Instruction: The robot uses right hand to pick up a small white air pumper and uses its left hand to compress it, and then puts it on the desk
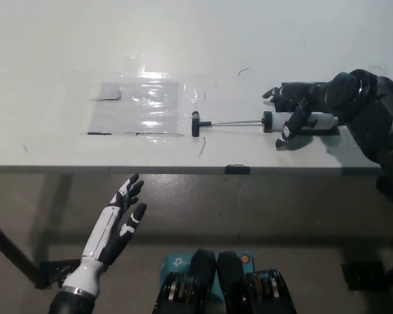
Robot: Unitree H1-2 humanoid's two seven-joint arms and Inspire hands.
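At the lower left, below the near edge of the surface [65, 39], the white left hand [121, 216] is hanging in the air with its palm turned to the right and its fingers spread apart, holding nothing and touching nothing. Up on the pale surface, a clear sheet of plastic film [141, 108] is lying flat and catching the light, with a small dark tab [107, 97] at its upper left corner and thin dark lines along its near side. Just to the right of the film, the black T-handle [195, 123] of the small white air pumper [314, 120] is resting on the surface, and the thin metal rod [234, 122] is stretching out to the right, fully drawn out, toward the white barrel. Near the front edge of the surface a small black clip [236, 170] is sitting. At the right, the black right hand [293, 108] is reaching in over the barrel, its fingers curling down across the barrel's middle, with fingertips on both the far and near sides; whether they are actually gripping it or only draping over it cannot be told. The barrel is lying flat on the surface.
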